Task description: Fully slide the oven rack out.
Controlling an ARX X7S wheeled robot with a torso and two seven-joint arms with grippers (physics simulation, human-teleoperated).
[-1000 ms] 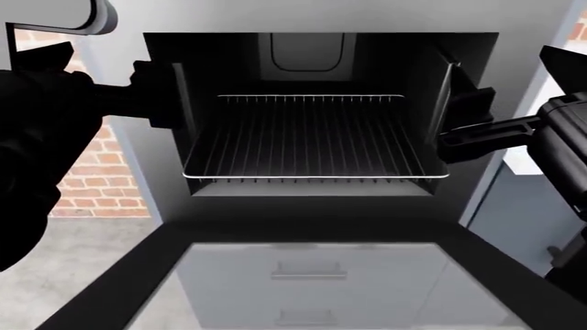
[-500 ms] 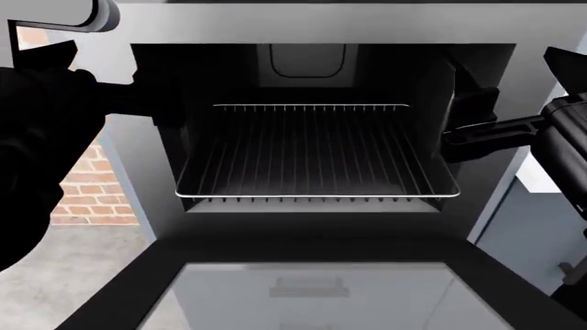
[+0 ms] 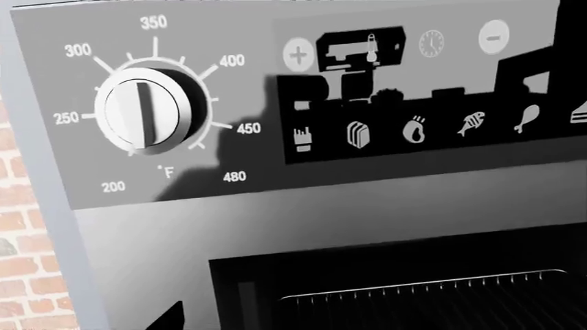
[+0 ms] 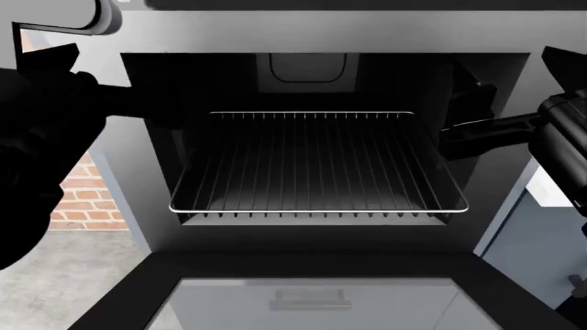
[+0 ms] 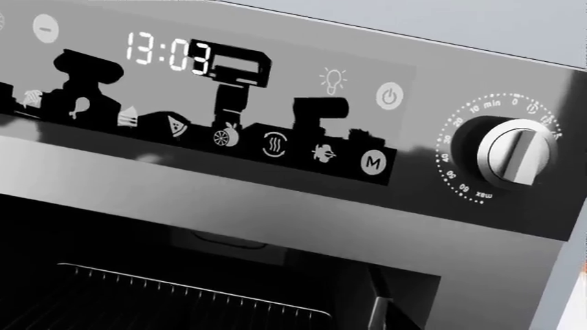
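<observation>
Both tool states unclear: left tool (image 4: 154, 103), right tool (image 4: 461, 137) flank oven rack (image 4: 317, 165).

I count one oven (image 4: 137, 185) with one door (image 4: 128, 295) hanging open; one oven rack (image 4: 317, 165) inside; two dials, one temperature knob (image 3: 145, 108) and one timer knob (image 5: 513, 152); one clock display (image 5: 170, 51); two arms.

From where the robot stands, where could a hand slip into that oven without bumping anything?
Free: the dark gap above the oven rack, under the cavity roof, between both side walls. The open door lies bare below. Crowded: the left gripper and right gripper flank the opening at its upper corners. Under the rack is only a thin slit.
</observation>
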